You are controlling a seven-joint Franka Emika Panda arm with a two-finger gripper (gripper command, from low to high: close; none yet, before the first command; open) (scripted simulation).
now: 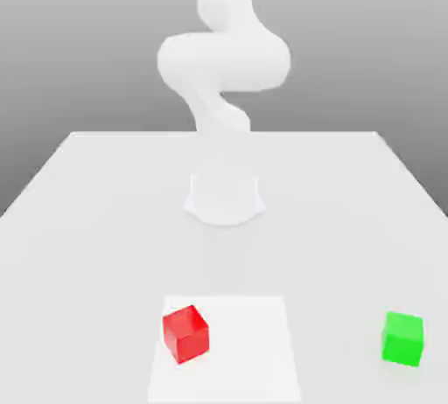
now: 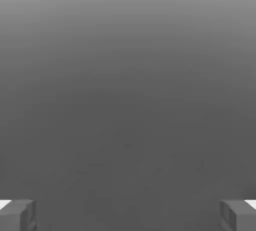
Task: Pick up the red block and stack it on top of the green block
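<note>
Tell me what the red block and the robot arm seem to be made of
Red block: possibly plastic, slightly glossy; its top face shades unevenly from dark to lighter red.
Robot arm: perhaps painted metal or plastic, smooth white; rounded, seamless-looking surfaces leave it open.

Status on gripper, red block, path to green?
Gripper open, nothing between the fingers. Red block on the white square, not picked up. Green block apart from it, top bare. Nothing seen between the blocks.

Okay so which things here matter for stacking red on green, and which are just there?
For the job:
- red block
- green block
- end effector, open

Just there:
- white square under the red block
</note>
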